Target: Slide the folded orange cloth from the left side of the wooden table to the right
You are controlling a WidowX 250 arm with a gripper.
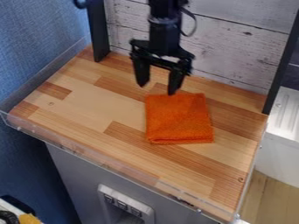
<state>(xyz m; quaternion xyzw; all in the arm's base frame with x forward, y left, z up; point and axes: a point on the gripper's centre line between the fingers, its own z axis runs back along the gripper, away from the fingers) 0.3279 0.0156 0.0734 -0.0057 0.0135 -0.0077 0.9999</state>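
Below the parted fingers lies the folded orange cloth.

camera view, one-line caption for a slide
Open black gripper above a folded orange cloth on a wooden work surface

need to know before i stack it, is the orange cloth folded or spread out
Folded: the orange cloth lies on the wooden surface as a compact square, with layered edges showing along its near side
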